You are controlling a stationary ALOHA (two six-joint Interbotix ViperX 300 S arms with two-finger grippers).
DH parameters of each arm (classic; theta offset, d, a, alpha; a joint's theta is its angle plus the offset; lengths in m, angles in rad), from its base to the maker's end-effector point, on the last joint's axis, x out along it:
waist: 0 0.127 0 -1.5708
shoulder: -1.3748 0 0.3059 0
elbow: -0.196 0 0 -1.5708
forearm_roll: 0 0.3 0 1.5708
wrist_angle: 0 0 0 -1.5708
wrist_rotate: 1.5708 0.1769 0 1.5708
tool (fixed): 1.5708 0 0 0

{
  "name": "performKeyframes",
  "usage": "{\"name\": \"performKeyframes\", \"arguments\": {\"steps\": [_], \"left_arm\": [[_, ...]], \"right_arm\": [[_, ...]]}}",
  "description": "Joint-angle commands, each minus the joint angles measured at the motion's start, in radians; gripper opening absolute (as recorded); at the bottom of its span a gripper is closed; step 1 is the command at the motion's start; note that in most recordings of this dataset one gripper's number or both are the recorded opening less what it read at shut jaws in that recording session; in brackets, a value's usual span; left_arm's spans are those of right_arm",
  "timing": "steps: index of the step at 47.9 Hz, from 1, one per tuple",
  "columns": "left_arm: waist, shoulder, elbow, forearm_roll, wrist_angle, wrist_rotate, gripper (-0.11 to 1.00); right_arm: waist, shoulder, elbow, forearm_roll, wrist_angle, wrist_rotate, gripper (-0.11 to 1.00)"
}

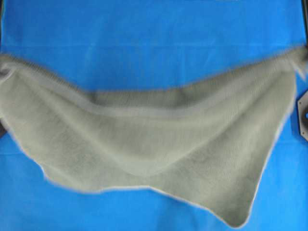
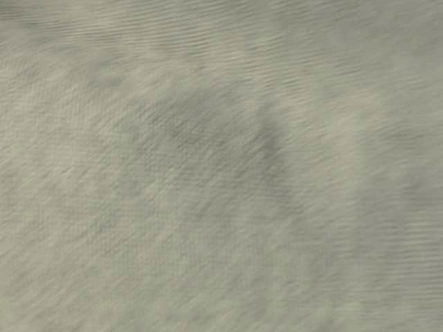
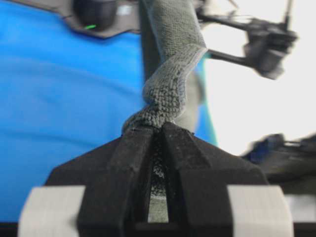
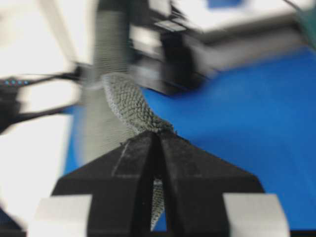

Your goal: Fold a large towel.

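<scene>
Claws (image 3: 159, 129) (image 4: 157, 134) pinched on towel (image 1: 159, 144)

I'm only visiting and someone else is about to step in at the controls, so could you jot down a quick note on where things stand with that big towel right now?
Left gripper: shut on the towel, cloth pinched between its fingertips.
Right gripper: shut on the towel, same kind of pinch.
Towel: held up by two far-apart corners at the left and right edges of the overhead view, sagging in the middle over the blue table cloth. It fills the table-level view.
Done: both corners gripped, towel lifted.
Left: no fold is visible yet; lay it down and fold it.
</scene>
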Motion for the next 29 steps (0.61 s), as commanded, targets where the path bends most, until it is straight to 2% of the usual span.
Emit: {"name": "performKeyframes", "arguments": {"steps": [1,8,16,23,29], "left_arm": [[0.115,-0.002,0.058,0.005,-0.029,-0.005,0.03],[0.293,0.018,0.198,0.005,-0.112,0.015,0.03],[0.479,0.086,0.341,0.005,-0.247,0.055,0.03],[0.580,0.164,0.380,0.003,-0.350,0.163,0.03],[0.597,0.204,0.360,-0.002,-0.380,0.212,0.03]], "right_arm": [[-0.083,0.012,0.037,-0.071,0.071,0.061,0.03],[-0.190,0.026,0.140,-0.167,0.166,0.146,0.03],[-0.331,0.061,0.255,-0.253,0.173,0.213,0.03],[-0.476,0.087,0.311,-0.316,0.175,0.225,0.03],[-0.565,0.103,0.328,-0.330,0.153,0.227,0.03]]}}
